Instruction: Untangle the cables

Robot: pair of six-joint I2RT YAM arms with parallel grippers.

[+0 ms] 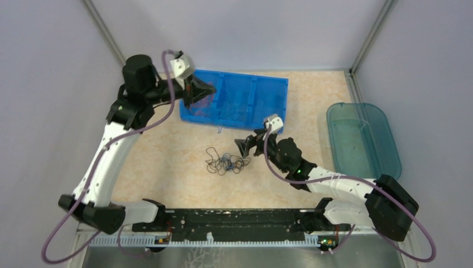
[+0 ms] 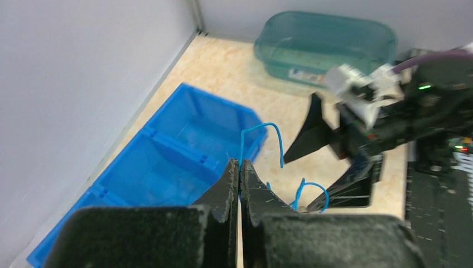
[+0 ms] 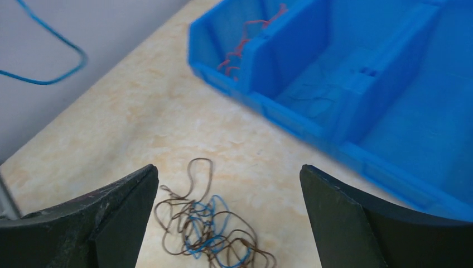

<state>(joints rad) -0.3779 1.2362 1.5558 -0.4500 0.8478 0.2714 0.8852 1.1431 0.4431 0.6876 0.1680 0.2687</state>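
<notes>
At the table's far left, the left gripper [image 2: 240, 170] is pinched fully closed on a thin blue cable [image 2: 261, 131]. It holds the cable above the left end of a blue bin [image 1: 273, 89], and a red cable [image 3: 245, 39] lies in that end compartment. The other cables [image 1: 226, 162], a loose brown-and-blue tangle, sit mid-table. The right gripper [image 1: 243, 147] hovers just right of them, jaws wide and empty, and its arm is much the nearer one. The right wrist view cuts off the tangle's lower edge, and single strands are hard to separate.
</notes>
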